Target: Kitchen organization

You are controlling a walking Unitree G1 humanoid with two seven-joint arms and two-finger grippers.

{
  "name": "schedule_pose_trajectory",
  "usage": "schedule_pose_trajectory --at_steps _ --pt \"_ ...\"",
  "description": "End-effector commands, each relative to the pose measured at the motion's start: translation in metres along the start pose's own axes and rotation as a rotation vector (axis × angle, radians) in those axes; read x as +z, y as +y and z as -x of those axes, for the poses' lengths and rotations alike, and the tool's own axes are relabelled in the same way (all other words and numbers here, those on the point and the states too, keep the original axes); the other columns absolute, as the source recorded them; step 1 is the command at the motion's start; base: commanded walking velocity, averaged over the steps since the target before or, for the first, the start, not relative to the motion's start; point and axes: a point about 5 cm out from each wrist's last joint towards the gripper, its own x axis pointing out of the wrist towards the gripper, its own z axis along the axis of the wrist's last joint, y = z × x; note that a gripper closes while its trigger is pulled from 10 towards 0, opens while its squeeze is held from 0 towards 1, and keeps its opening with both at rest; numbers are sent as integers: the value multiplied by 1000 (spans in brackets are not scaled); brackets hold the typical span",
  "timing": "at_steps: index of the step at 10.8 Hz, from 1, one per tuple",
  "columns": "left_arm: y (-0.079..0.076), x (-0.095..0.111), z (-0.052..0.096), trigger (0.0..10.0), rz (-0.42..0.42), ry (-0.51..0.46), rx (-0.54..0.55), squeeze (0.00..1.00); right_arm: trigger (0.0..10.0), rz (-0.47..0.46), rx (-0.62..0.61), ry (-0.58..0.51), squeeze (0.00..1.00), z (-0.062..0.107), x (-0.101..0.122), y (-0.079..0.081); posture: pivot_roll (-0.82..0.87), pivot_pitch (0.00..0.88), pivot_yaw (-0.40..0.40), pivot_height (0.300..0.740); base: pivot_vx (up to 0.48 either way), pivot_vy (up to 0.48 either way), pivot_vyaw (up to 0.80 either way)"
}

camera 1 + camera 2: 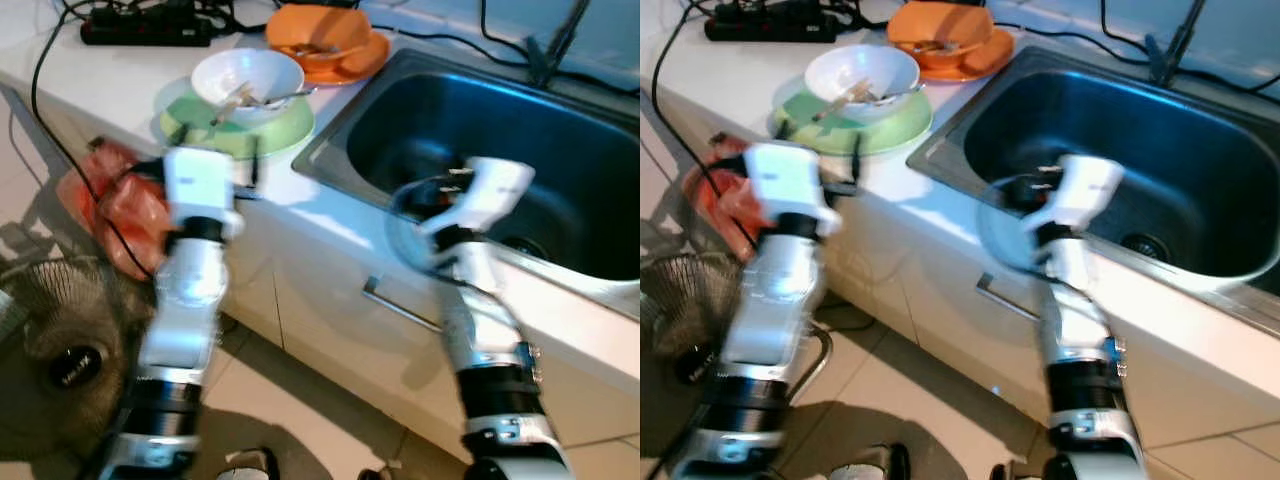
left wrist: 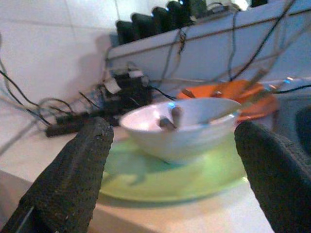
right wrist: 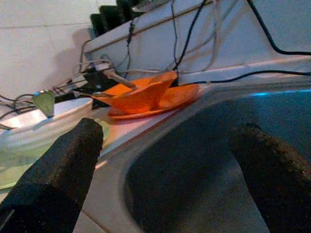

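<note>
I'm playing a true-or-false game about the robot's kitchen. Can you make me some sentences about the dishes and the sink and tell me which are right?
1. The white bowl sits on the green plate. True.
2. The orange bowl is down inside the sink. False: it stands on an orange plate on the counter, beside the sink.
3. The left gripper is open, with the white bowl ahead of it. True.
4. The right gripper is holding a spoon. False: it is open and holds nothing, and it points at the sink.
5. The white bowl is empty. False: utensils lie in it.
6. A black power strip lies on the counter behind the dishes. True.
</note>
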Motion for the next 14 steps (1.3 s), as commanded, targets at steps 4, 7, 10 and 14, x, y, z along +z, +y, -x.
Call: schedule_pose_trajectory --at_steps 4,7,10,14 --pt "-9 2 1 10000 18 -5 -22 0 10000 11 -27 -10 0 1 3 -9 57 156 -12 740 345 0 0" --pt "-9 4 1 10000 26 -18 -12 0 10000 9 -24 -9 0 0 3 -9 58 157 -13 740 230 0 0" --pt "-10 7 2 10000 29 -43 -20 0 10000 9 -22 -8 0 0 3 -8 58 157 -13 740 0 0 0" --pt "-9 7 2 10000 29 -42 -17 0 10000 6 -22 -7 0 0 2 -8 60 155 -15 740 0 0 0"
